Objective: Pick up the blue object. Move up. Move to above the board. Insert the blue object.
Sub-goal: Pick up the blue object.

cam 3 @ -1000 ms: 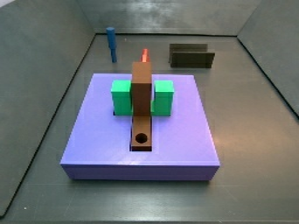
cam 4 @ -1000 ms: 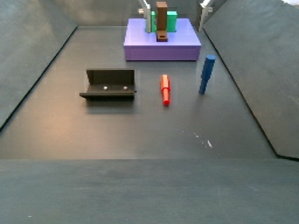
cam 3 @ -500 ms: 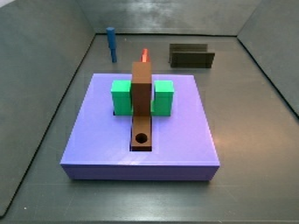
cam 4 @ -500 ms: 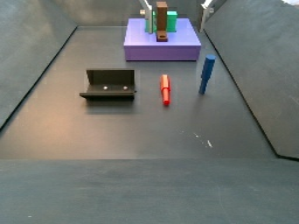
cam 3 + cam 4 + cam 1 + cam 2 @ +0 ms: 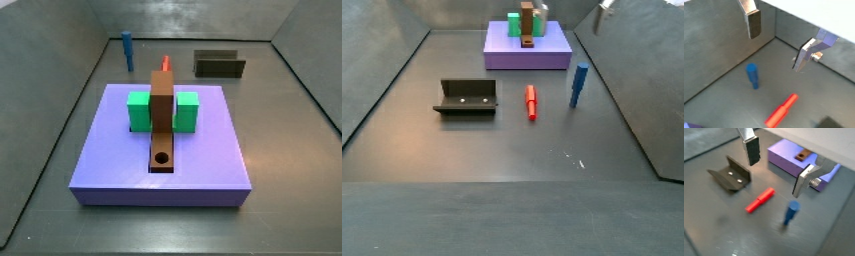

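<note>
— Hanging open, that two-finger gripper (image 5: 777,44); in a wrist view the thin blue rod (image 5: 753,75) stands below it, off-centre.

— In a side view, the blue object (image 5: 579,85) stands upright by the wall, well apart from the long brown board (image 5: 529,24).

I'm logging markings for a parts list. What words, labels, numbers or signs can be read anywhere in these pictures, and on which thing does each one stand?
None: no readable text shows in any view.
The blue rod, red peg, brown bar, green blocks, purple slab and fixture all have plain surfaces.
The gripper, open above the floor near the blue rod, bears no marking on its fingers.
</note>
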{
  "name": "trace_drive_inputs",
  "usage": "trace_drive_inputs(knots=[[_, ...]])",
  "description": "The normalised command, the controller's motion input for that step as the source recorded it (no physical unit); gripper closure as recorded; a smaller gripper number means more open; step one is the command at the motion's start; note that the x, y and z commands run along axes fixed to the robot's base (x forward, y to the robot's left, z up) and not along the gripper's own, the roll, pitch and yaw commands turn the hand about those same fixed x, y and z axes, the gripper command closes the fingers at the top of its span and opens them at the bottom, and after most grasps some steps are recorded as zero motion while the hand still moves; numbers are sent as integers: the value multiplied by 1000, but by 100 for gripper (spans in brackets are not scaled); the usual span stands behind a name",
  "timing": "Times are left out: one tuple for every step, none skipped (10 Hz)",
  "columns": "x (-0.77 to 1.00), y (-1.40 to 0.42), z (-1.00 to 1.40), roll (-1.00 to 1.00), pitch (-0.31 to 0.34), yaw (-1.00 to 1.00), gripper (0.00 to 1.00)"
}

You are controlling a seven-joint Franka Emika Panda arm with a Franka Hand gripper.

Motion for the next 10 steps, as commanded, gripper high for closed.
trace_drive_inputs(knots=[[-326,-217,-466,-40,-57,-154,0],[-314,-80,-551,-24,0,-180,0],[-449,0,-480,0,-24,-243,0],[-234,0,-343,57,-44,-100,0],[-229,0,-351,41,-39,-120,0],[-197,0,-349,109,-44,-131,0],[0,-11,-331,129,0,-129,0],[106,-11,-271,144,0,-51,0],[137,0,-257,164,0,0,0],[0,-6,-263,146,0,-29,0]])
